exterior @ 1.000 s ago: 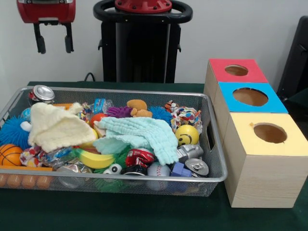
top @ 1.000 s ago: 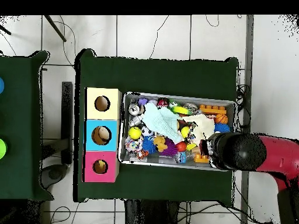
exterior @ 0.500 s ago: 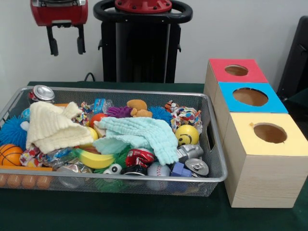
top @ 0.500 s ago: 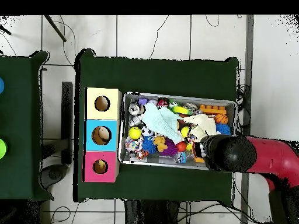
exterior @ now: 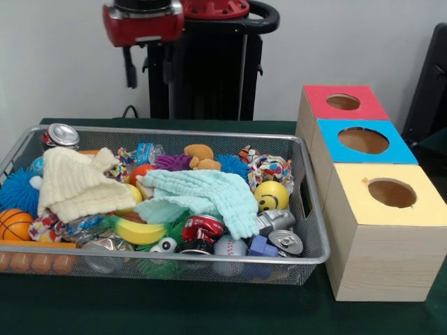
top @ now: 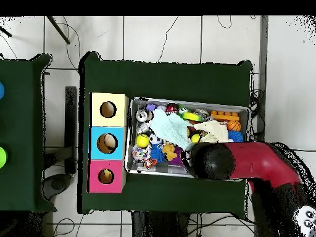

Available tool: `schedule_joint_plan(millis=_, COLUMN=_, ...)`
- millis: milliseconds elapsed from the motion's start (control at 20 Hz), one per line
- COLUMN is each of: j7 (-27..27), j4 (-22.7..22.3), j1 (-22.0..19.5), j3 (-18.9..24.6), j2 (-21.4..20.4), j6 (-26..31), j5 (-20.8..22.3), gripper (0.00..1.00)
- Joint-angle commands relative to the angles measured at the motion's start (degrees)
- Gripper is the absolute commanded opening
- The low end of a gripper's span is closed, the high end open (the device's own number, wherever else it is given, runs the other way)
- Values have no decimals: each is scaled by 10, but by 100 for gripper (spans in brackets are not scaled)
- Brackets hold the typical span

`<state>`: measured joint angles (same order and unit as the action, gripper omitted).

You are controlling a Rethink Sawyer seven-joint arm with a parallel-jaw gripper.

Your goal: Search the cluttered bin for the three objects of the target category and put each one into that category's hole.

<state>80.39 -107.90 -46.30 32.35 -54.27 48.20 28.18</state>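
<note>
The wire mesh bin point(exterior: 209, 134) is full of clutter. It also shows in the overhead view point(top: 185, 102). The red-topped box's round hole point(exterior: 343, 102) is at the far right and shows in the overhead view point(top: 105, 176) too. My gripper point(exterior: 149, 81) hangs open and empty high above the bin's far rim, left of middle. In the overhead view the arm's black head point(top: 213, 162) covers the gripper and part of the bin. In the bin lie a mint cloth point(exterior: 206, 192), a cream cloth point(exterior: 77, 185), a red can point(exterior: 202, 227), silver cans point(exterior: 285, 242) and a yellow smiley ball point(exterior: 271, 195).
The blue-topped box point(exterior: 363, 141) and the yellow-topped box point(exterior: 391, 193) stand in a row with the red one, right of the bin. A banana point(exterior: 136, 232), a basketball point(exterior: 14, 223) and a blue spiky ball point(exterior: 17, 192) lie at the bin's left.
The arm has swung along the bin's far side toward the middle, rightward in the front view. The gripper stays open and empty. The cream cloth has shifted; the bin's other contents have not moved.
</note>
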Motion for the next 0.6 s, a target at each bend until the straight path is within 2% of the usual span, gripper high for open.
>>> schedule_joint_plan(millis=50, j7=64, j4=-20, j1=63, j3=-11, j2=23, j6=-30, j5=15, gripper=100)
schedule_joint_plan(millis=200, j7=95, j4=8, j1=105, j3=-26, j2=49, j6=-40, j5=13, gripper=100)
schedule_joint_plan(millis=450, j7=136, j4=31, j1=152, j3=-56, j2=68, j6=-38, j5=-4, gripper=100)
schedule_joint_plan(millis=550, j7=147, j4=50, j1=169, j3=-69, j2=84, j6=-48, j5=-4, gripper=100)
schedule_joint_plan(millis=600, j7=155, j4=68, j1=179, j3=-77, j2=105, j6=-48, j5=-6, gripper=100)
